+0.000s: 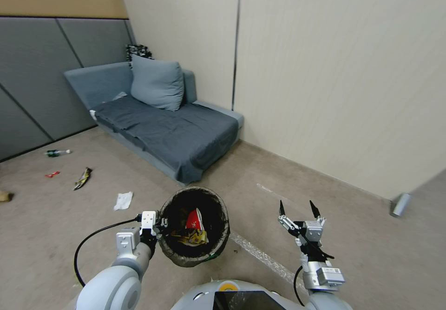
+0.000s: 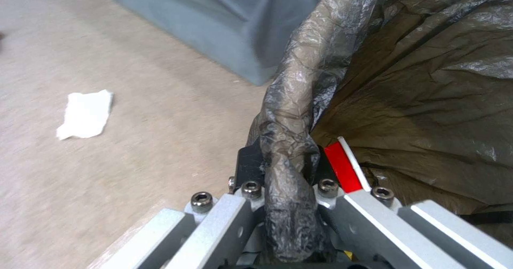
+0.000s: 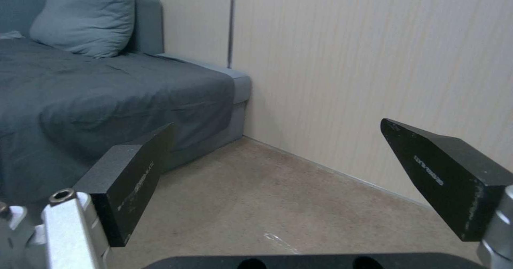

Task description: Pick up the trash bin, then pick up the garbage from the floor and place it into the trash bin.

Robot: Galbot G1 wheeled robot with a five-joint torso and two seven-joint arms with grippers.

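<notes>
Left hand (image 2: pixel 288 168) clamped on trash bin (image 1: pixel 218 245) rim; right hand (image 1: pixel 299 210) spread, empty.

We had open carpet (image 1: pixel 69 226) left of the trash bin (image 1: pixel 194 226), white tissue (image 1: pixel 123 201) lying unobstructed there. Sofa (image 1: pixel 172 133) blocked just behind the bin; wall (image 1: pixel 344 91) closed the right side. Right gripper (image 1: pixel 299 210) held its jaws spread over bare floor beside the tape line (image 1: pixel 260 254).

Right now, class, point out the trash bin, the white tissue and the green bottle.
trash bin (image 1: pixel 173 249): head view, bag-covered rim.
white tissue (image 1: pixel 123 201): head view, its middle.
green bottle (image 1: pixel 55 153): head view, its body.
</notes>
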